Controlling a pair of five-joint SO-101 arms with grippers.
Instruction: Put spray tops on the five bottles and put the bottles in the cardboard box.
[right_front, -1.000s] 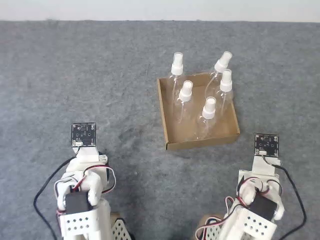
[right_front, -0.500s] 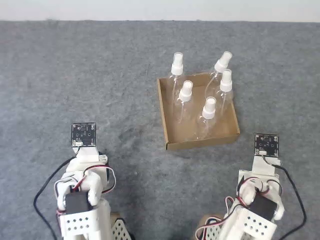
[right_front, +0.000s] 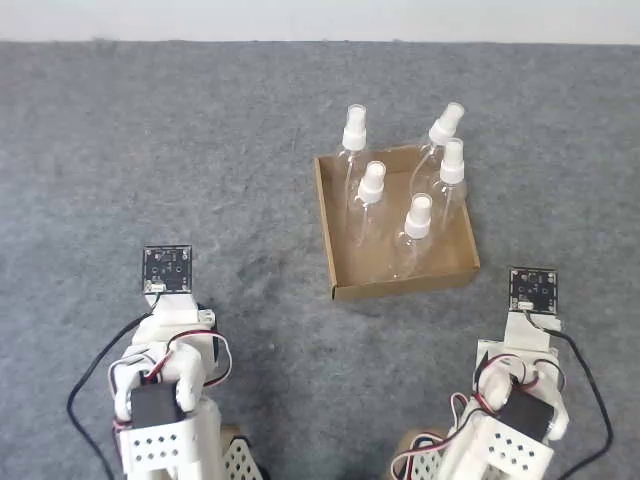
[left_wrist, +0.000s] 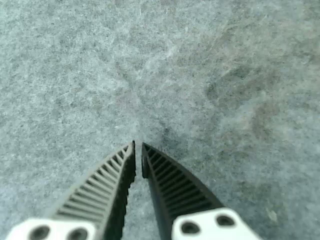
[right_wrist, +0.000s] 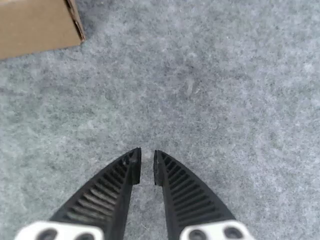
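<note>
I saw the left fingers (left_wrist: 138, 146) and right fingers (right_wrist: 146, 152) nearly closed on nothing, the box (right_front: 400, 285) holding five capped bottles (right_front: 417, 215) ahead of them.

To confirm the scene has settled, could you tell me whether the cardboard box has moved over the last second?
No. The cardboard box sits just as before relative to the far edge of the carpet.

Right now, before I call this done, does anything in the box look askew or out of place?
One thing: the back right bottle seems to lean, its spray top tilted sideways while the other four point straight up. Otherwise all five sit capped inside the cardboard box, and nothing looks spilled or damaged.
</note>
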